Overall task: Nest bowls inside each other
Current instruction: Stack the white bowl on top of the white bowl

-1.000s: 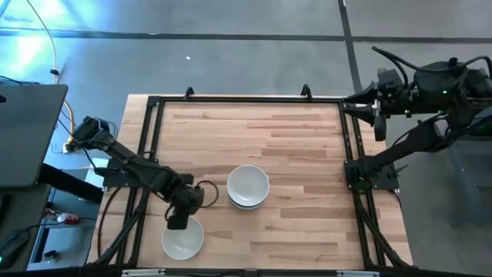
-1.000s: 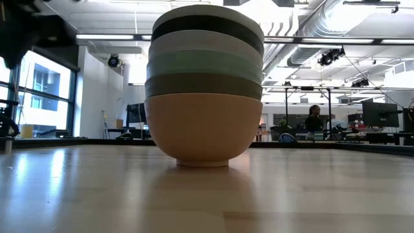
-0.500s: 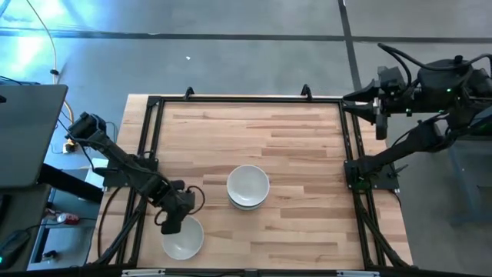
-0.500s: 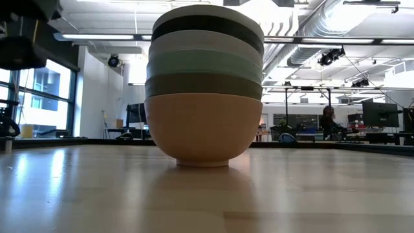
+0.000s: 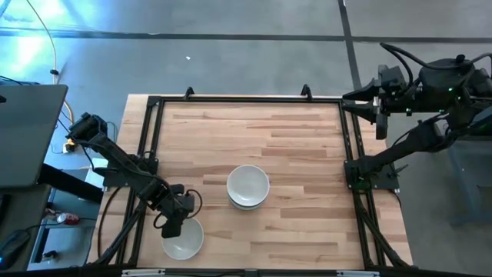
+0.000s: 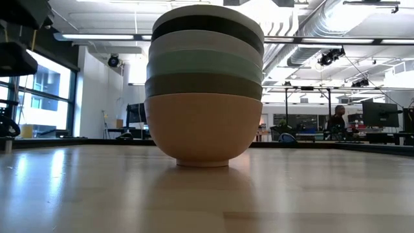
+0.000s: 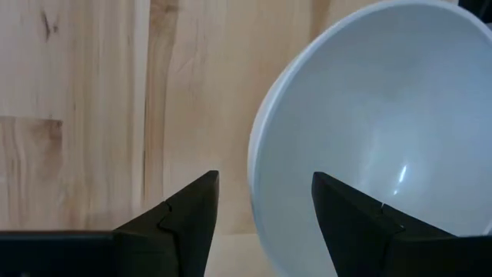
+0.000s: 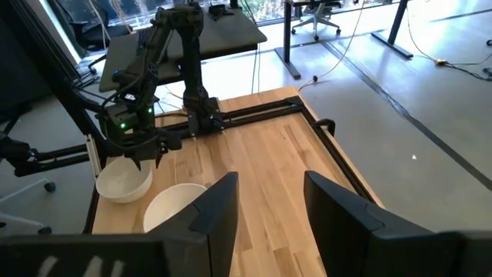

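Note:
A nested stack of bowls (image 5: 247, 187) stands mid-table on its peach-orange bottom bowl (image 6: 204, 126); above it come grey-taupe, mint, white, black and white bowls. A lone white bowl (image 5: 184, 238) sits upright by the near left corner. My left gripper (image 5: 172, 226) hovers open over that bowl's far left rim (image 7: 257, 173), one finger above the wood and one above the bowl's inside (image 7: 377, 138). My right gripper (image 5: 380, 117) is open and waits beyond the table's far right corner.
A black metal frame (image 5: 150, 104) borders the wooden table. A grey desk (image 5: 27, 135) sits off the left side. The right wrist view shows the left arm (image 8: 138, 131) over the lone bowl (image 8: 123, 181) next to the stack (image 8: 173, 204). A person (image 6: 336, 122) stands in the room behind.
My left gripper has drifted a little toward the table's left and near edges, over the lone white bowl's rim. The bowls have stayed put. The person in the background has walked to the right.

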You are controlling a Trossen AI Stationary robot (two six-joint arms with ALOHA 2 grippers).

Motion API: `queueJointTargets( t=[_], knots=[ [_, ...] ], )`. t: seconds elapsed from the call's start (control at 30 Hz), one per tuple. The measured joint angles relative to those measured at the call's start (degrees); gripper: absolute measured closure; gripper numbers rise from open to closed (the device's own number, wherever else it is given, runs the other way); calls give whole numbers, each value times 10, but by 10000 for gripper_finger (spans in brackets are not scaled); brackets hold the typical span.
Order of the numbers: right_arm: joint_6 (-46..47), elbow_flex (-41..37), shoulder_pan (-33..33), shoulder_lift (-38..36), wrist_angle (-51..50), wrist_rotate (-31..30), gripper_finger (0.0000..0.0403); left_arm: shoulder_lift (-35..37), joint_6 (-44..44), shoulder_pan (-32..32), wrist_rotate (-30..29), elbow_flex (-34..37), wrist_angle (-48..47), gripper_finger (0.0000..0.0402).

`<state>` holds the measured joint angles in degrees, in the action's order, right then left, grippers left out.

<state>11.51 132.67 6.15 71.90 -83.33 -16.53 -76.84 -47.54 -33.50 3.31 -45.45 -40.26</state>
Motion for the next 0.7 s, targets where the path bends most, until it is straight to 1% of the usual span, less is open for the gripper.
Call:
queueJointTargets(
  t=[0.3, 0.53, 0.7],
  knots=[
    [0, 0, 0, 0, 0, 0, 261, 0, -5, 0, -7, 1, 4, 202],
    [0, 0, 0, 0, 0, 0, 261, 0, -31, 1, -11, 13, 13, 202],
    [0, 0, 0, 0, 0, 0, 261, 0, -35, 1, -15, 16, 11, 202]
  ],
)
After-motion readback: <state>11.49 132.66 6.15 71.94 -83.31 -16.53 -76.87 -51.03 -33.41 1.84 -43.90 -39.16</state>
